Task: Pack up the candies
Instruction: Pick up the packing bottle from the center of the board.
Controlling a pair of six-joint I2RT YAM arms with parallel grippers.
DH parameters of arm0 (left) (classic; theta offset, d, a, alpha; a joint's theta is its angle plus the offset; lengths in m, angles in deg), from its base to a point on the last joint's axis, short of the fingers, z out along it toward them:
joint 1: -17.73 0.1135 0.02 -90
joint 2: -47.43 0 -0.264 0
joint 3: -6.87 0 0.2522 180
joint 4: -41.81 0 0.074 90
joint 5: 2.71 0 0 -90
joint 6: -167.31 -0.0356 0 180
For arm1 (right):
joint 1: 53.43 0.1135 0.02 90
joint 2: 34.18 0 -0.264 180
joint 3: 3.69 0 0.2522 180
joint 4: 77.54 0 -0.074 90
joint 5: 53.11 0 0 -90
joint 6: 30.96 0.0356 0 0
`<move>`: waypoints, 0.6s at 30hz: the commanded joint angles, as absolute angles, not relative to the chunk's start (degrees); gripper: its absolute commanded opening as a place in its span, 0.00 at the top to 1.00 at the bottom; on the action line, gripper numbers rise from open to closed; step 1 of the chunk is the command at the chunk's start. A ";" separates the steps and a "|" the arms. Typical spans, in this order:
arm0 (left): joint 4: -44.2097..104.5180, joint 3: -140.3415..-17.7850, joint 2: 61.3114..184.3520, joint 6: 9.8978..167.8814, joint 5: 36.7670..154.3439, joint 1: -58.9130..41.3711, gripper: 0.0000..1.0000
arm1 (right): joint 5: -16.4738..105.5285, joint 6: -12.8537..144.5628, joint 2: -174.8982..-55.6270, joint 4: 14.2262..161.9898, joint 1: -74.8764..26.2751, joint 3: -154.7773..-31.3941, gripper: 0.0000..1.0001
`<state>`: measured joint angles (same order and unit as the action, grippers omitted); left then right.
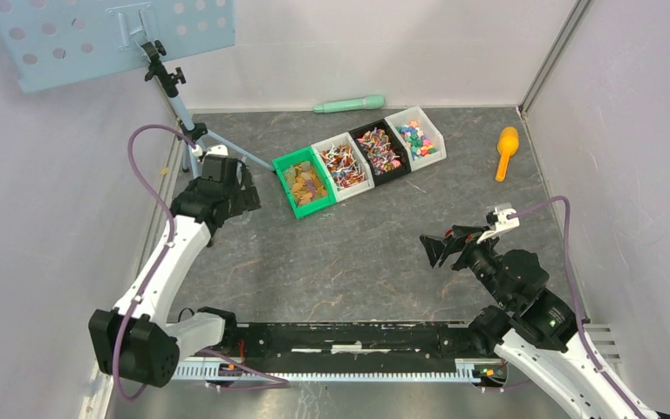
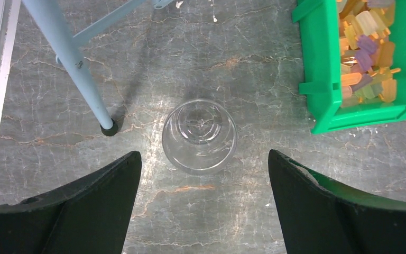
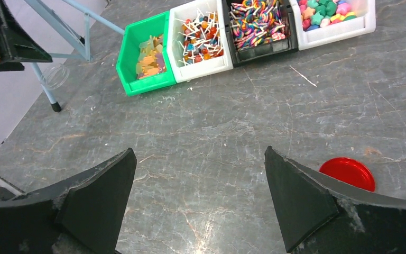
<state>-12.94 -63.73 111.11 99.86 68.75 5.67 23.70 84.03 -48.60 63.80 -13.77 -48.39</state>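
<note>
Right gripper (image 3: 200, 152): fingers apart, nothing between them, over bare worktop (image 3: 217, 121). A red lid (image 3: 347, 173) lies flat just beside its right finger; the top view shows only bits of it.

Left gripper (image 2: 201, 159): fingers apart, hovering above a clear cup (image 2: 199, 136), not touching it. The cup is empty and stands between a tripod foot (image 2: 107, 127) and the green bin (image 2: 322, 79). In the top view the arm hides it.

Candies (image 3: 203, 39): all in four bins, in a diagonal row.
- green bin: yellow and purple pieces
- white bin (image 1: 343, 166): stick lollipops
- black bin (image 1: 379, 150): striped multicolour sweets
- far white bin (image 1: 416, 137): green, pink and orange shapes

Beyond the bins: yellow scoop (image 1: 506, 150) at far right, pale green tool (image 1: 349, 105) by the back wall.
</note>
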 commanded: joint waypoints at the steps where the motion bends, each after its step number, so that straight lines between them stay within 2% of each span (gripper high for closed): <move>1: -11.87 -66.98 114.77 97.44 66.82 6.67 0.05 | 24.79 84.81 -48.05 66.16 -13.52 -48.73 0.02; 9: -9.93 -66.64 119.57 96.17 74.72 9.73 0.06 | 25.30 84.12 -45.29 64.55 -13.57 -48.88 0.02; 18: -12.71 -68.32 124.53 95.26 74.71 9.98 0.21 | 22.23 82.78 -43.20 62.62 -13.53 -48.65 0.02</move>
